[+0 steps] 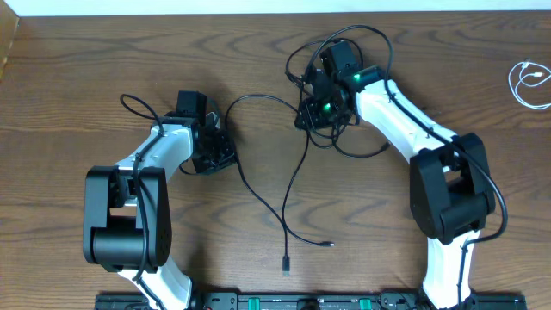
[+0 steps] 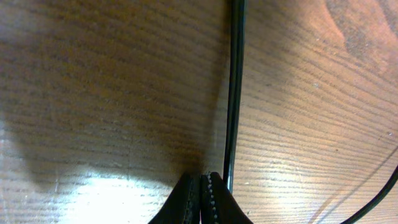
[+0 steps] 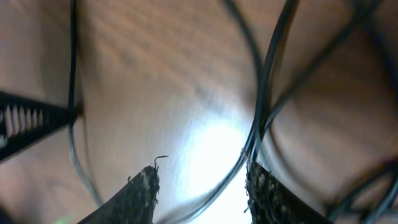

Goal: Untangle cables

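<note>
Untangling is at the loosening stage. Black cables point(image 3: 261, 106) are knotted on the tabletop point(image 1: 86, 69) beneath the right tool point(image 3: 202, 193), whose jaws are partly spread with strands between them, none pinched. The left tool point(image 2: 202, 196) is pressed together, one cable just beside it. Next, one strand probably needs to be gripped and drawn clear. A white cable point(image 1: 532, 77) is coiled well apart.

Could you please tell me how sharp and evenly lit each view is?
Overhead: sharp and evenly lit. Left wrist: table grain crisp, glare beside the left gripper. Right wrist: black cables blurred, bright glare at the right gripper.
</note>
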Controlling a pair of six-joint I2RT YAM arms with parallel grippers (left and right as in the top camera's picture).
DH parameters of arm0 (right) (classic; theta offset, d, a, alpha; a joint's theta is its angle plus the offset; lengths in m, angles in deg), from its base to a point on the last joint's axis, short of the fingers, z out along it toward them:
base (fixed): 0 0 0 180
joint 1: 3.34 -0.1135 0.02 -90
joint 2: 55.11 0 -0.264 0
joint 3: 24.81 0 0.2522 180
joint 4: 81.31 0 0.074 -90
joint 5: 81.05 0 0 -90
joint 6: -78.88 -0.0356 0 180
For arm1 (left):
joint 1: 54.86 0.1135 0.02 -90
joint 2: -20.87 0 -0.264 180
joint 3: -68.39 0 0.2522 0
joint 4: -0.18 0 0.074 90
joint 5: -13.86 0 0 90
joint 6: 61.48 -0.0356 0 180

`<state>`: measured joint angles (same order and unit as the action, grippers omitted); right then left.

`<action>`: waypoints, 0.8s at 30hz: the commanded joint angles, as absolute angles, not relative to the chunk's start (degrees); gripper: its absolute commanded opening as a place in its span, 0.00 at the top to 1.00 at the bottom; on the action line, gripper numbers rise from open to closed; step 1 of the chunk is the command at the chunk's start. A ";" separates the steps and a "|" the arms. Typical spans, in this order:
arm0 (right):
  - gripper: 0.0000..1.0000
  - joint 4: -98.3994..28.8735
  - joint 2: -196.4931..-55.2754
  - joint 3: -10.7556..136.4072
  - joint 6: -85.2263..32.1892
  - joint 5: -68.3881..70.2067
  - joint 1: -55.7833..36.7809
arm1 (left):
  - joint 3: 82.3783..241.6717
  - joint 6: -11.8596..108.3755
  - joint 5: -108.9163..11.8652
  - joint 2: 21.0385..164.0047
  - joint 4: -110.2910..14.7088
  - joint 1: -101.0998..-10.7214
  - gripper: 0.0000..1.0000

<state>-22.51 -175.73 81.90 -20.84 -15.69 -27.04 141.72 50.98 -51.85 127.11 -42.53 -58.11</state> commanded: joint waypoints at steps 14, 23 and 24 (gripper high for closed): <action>0.54 -17.22 -181.96 81.85 -26.98 -14.49 -36.18 | 140.08 54.63 -44.66 129.38 -38.14 -58.48 0.92; 0.59 -19.54 -183.44 83.54 -27.81 -15.43 -36.20 | 140.06 58.67 -40.55 129.38 -37.84 -59.13 0.92; 0.58 -19.32 -183.16 84.34 -27.79 -15.41 -35.87 | 140.06 58.98 -40.55 129.38 -37.81 -59.42 0.93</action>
<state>-19.19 -182.22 82.14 -27.11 -16.65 -36.96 140.85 57.03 -42.73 128.47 -37.73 -58.57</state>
